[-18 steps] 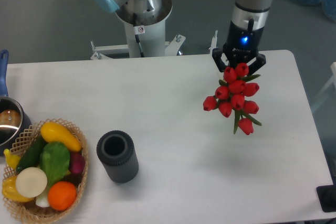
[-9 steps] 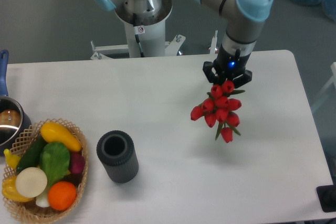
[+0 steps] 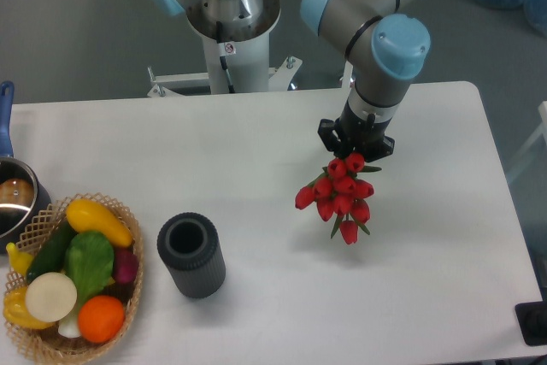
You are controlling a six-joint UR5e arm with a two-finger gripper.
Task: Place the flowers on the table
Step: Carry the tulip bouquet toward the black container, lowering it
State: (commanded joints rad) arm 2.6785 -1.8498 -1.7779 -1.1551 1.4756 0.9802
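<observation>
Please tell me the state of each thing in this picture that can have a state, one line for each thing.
hand: shut on the flowers, above the table.
flowers: held, hanging with the blooms down.
table: flowers not yet laid on it.
dark cylinder: upright, its top open.
wicker basket: full of vegetables.
pot: at the left edge, partly out of view.

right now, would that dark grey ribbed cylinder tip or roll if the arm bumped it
The dark grey ribbed cylinder stands upright on the white table, taller than wide, so a high bump could tip it. Once on its side it would probably roll. Its open top suggests it is hollow and light.
</observation>
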